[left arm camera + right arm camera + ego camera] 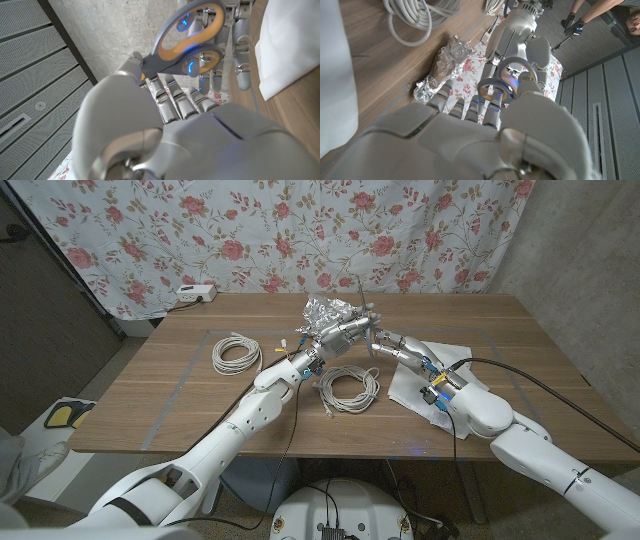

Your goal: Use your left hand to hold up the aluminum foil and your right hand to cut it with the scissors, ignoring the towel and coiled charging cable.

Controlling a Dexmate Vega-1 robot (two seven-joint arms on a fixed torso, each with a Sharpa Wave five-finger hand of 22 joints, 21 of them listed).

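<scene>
The crumpled aluminum foil (330,310) lies on the far middle of the table. From the right wrist the foil (445,62) shows beside my left hand (512,37). My left hand holds the scissors (372,338) close against the right hand, blades pointing toward the foil. The grey and orange handle loops (192,35) are in front of my right hand's fingers (240,45). In the right wrist view the loops (506,80) sit just beyond my right hand (470,135). The blades show in the head view.
One coiled white cable (236,355) lies at the left and another (349,388) in the middle near the front. The white towel (425,375) lies under my right forearm. A power strip (196,294) sits at the far left edge. A person's hands (575,25) show off to the side of the table.
</scene>
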